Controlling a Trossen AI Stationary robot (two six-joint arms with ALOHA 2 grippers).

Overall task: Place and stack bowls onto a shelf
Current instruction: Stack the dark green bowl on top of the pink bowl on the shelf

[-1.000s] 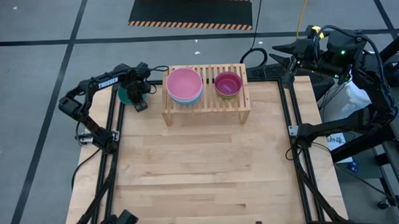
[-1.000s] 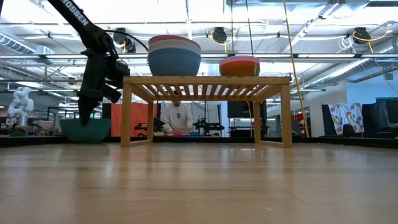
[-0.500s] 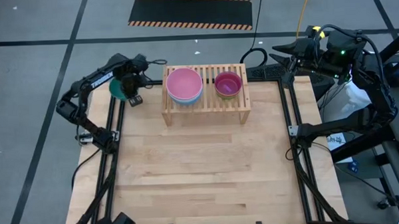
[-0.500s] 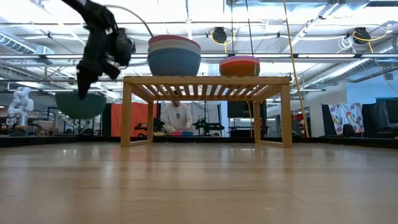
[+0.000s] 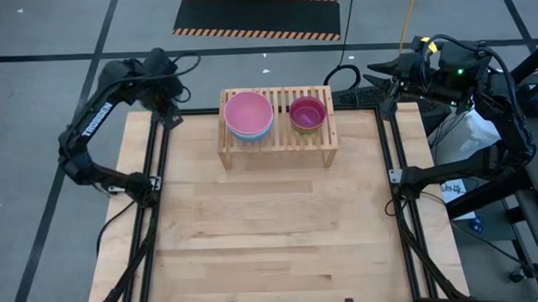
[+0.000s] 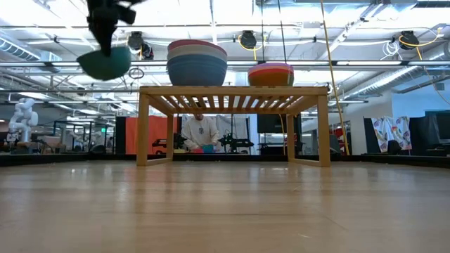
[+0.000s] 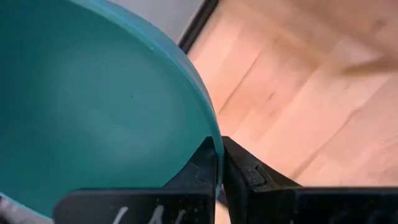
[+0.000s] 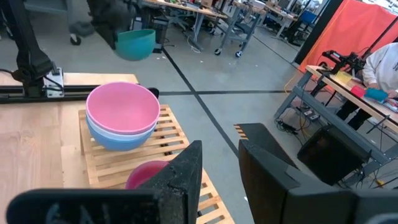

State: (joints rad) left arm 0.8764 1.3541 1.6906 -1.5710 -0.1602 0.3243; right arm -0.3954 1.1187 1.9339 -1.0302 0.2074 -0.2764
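My left gripper (image 6: 105, 36) hangs high above the table's far left corner, left of the shelf (image 5: 277, 126), shut on the teal bowl (image 6: 105, 63). The bowl also shows in the right wrist view (image 8: 135, 43); in the high view the left wrist covers it. On the shelf's slatted top stand two stacks: a pink bowl over a white and a blue one (image 5: 249, 114), and a smaller stack with a purple-red bowl uppermost (image 5: 307, 114). My right gripper (image 8: 221, 174) waits open beyond the table's far right corner. My left gripper pinches the teal bowl's rim (image 7: 211, 134), one finger (image 7: 200, 169) inside the bowl and the other outside. The fingers come from above, pointing down. The bowl hangs below them, lifted clear of the table, mouth up and slightly tilted, about level with the stacks on the shelf.
The wooden table (image 5: 272, 232) in front of the shelf is bare. Black frame rails (image 5: 153, 173) run along the table's left and right sides. Behind the table a person (image 6: 200, 133) sits at a bench in the room.
My left gripper has risen steeply, carrying the teal bowl from the table beside the shelf's left leg up past the shelf top. The bowl, resting on the table a second ago, now hangs clear at the height of the stacked bowls. The gripper has stayed shut on it.
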